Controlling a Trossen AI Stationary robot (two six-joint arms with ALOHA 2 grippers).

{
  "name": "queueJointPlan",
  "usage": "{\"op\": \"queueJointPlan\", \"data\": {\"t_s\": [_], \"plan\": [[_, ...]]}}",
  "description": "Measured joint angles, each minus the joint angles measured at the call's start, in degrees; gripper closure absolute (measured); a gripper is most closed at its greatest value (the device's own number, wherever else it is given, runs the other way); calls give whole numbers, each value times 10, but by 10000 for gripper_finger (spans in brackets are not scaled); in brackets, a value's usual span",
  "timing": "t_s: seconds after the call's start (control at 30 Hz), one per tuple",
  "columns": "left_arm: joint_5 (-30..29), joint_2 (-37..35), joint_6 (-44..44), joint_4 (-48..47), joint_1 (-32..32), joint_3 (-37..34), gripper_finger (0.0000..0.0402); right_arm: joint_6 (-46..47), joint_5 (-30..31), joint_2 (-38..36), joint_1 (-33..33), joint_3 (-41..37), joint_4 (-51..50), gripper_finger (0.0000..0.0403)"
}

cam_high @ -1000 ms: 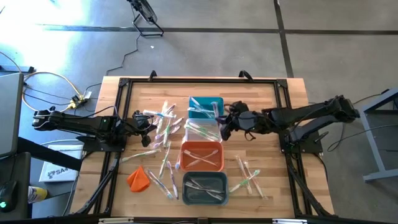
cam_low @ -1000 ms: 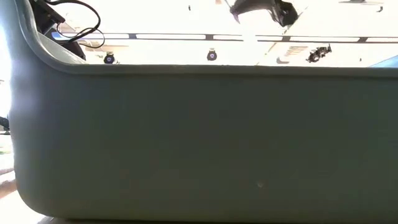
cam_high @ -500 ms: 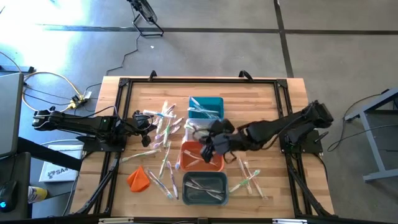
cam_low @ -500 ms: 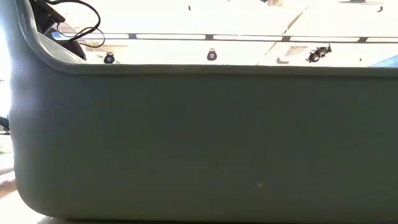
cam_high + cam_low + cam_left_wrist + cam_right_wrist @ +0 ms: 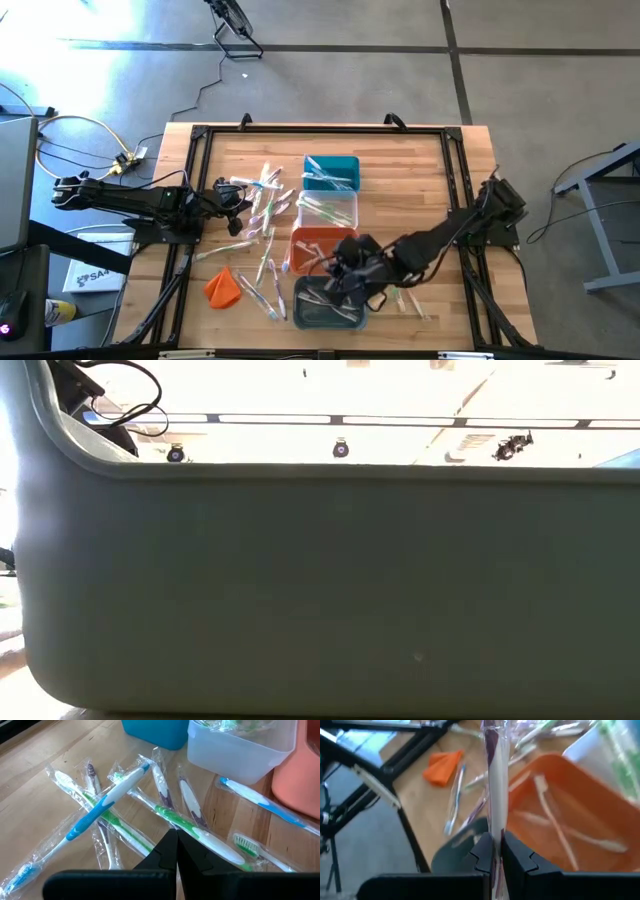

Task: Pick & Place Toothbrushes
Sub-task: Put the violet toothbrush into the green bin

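Wrapped purple-and-white toothbrush [image 5: 495,780] upright, pinched in right gripper [image 5: 496,851], orange plastic bin [image 5: 570,815] beyond, grey bin [image 5: 328,301] just beneath, left gripper [image 5: 176,851] clenched empty over loose toothbrushes [image 5: 150,805].

Strong daylight glare washes the grey concrete floor [image 5: 90,60] at the high view's upper left. The low view is blown out to white above the dark grey-green bin wall [image 5: 320,590], which sits in flat shadow. The right wrist view shows motion blur; the left wrist view is evenly lit and sharp.
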Motion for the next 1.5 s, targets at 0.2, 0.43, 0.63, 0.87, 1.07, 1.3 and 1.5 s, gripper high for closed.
{"op": "queueJointPlan", "data": {"t_s": [0.2,0.43,0.63,0.87,1.07,1.3,1.5], "plan": [[0,0,0,0,0,0,401,-4,-25,29,16,0,3,390],[0,0,0,0,0,0,401,-37,-40,69,14,0,6,390],[0,0,0,0,0,0,401,-70,-69,98,9,0,16,390],[0,0,0,0,0,0,401,-115,-81,103,10,0,30,390],[0,0,0,0,0,0,401,-129,-94,105,7,0,29,390],[0,0,0,0,0,0,401,-141,-121,123,8,0,37,390],[0,0,0,0,0,0,401,-152,-130,137,7,-1,39,390]]}}
